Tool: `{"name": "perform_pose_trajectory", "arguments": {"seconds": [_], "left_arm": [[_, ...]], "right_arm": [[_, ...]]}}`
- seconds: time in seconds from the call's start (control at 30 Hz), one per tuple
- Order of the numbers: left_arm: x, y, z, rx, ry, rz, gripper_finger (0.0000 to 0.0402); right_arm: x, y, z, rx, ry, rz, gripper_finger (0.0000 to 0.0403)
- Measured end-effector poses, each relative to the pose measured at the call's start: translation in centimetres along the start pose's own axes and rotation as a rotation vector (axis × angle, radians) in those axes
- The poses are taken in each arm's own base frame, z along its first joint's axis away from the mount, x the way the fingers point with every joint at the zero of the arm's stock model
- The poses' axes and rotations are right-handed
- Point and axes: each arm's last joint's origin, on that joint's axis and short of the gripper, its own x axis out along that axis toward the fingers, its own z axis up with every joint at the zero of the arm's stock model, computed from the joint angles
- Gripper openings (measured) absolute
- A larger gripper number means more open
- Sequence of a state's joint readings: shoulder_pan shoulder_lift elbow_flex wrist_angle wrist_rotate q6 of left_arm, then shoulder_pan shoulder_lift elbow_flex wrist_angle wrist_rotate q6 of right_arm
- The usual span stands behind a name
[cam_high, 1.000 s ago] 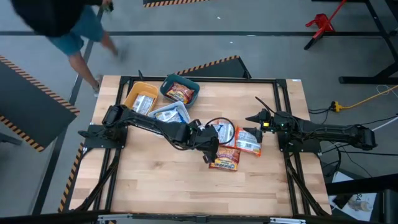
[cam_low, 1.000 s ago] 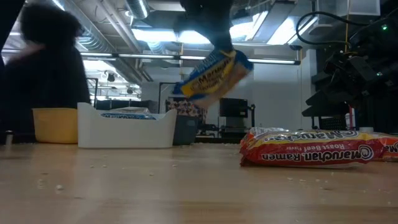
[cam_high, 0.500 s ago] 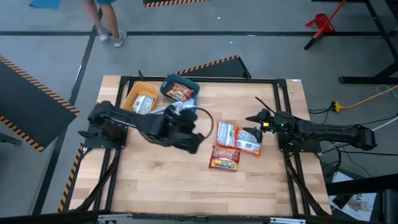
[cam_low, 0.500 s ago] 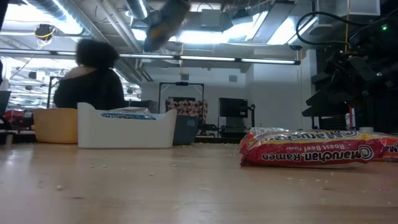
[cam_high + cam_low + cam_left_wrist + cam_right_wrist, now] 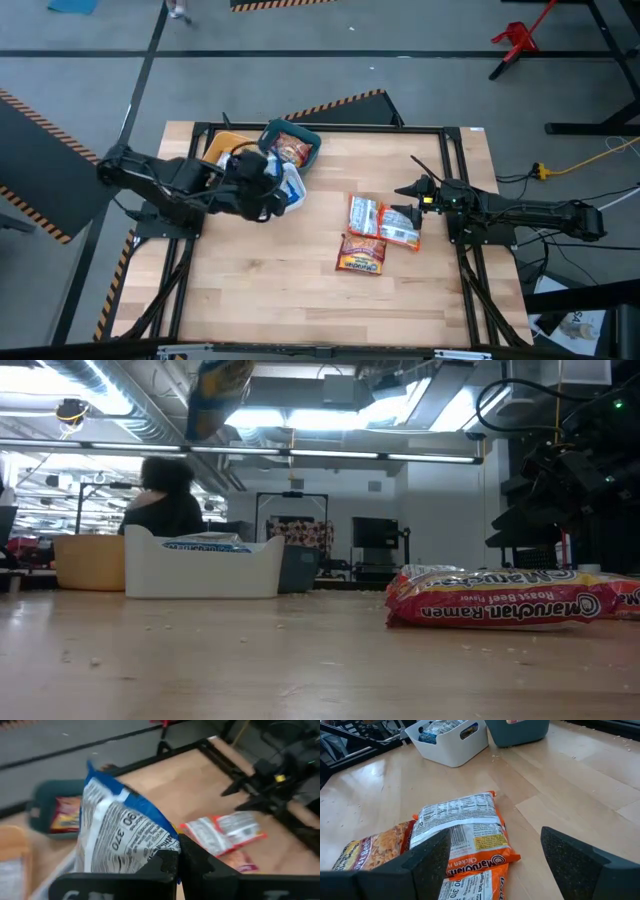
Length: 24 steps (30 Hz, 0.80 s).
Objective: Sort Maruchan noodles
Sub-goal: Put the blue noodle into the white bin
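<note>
A pale wooden tabletop (image 5: 270,290) framed in black rails is seen from above, with grey floor around it and a lit workshop room behind it in the low view, where a person (image 5: 165,500) is seen beyond the bins. At the far left of the tabletop a yellow bin (image 5: 214,147), a teal bin (image 5: 305,138) and a white bin (image 5: 205,565) are grouped; a red-orange packet (image 5: 291,149) lies in the teal bin. The left gripper (image 5: 272,190) is held above the white bin, its jaws clenched on a blue-white packet (image 5: 122,832), which is carried in the air with its printed back turned to the wrist camera. Three more packets are left on the tabletop near the middle: a white-backed packet (image 5: 363,216), an orange-silver packet (image 5: 399,225) just beside it, and a red-orange Roast Beef packet (image 5: 361,254) touching them at the near side. The right gripper (image 5: 408,188) rests beside these three, its jaws spread wide and grasping nothing.
</note>
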<state>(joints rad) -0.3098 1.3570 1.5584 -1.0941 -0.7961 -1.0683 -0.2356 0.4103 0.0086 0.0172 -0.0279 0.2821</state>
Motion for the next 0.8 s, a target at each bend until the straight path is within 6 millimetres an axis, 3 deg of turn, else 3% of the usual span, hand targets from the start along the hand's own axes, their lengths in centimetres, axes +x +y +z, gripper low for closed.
{"name": "perform_pose_trajectory", "arguments": {"seconds": [0.17,0.37,0.57,0.8], "left_arm": [[0.3,2.2,-1.6,-0.125,-0.097,-0.11,0.0],[2.5,4.6,-5.3,-0.285,-0.159,-0.215,0.0],[5.1,5.8,-8.9,-0.392,-0.253,-0.31,0.0],[6.9,7.7,-11.7,-0.487,-0.384,-0.349,0.0]], "right_arm": [[0.0,-0.1,0.0,0.0,-0.002,-0.018,0.0296],[0.0,-0.1,0.0,0.0,-0.002,-0.018,0.0296],[0.0,-0.1,0.0,0.0,-0.001,-0.019,0.0296],[0.0,-0.1,0.0,0.0,-0.002,-0.019,0.0296]]}}
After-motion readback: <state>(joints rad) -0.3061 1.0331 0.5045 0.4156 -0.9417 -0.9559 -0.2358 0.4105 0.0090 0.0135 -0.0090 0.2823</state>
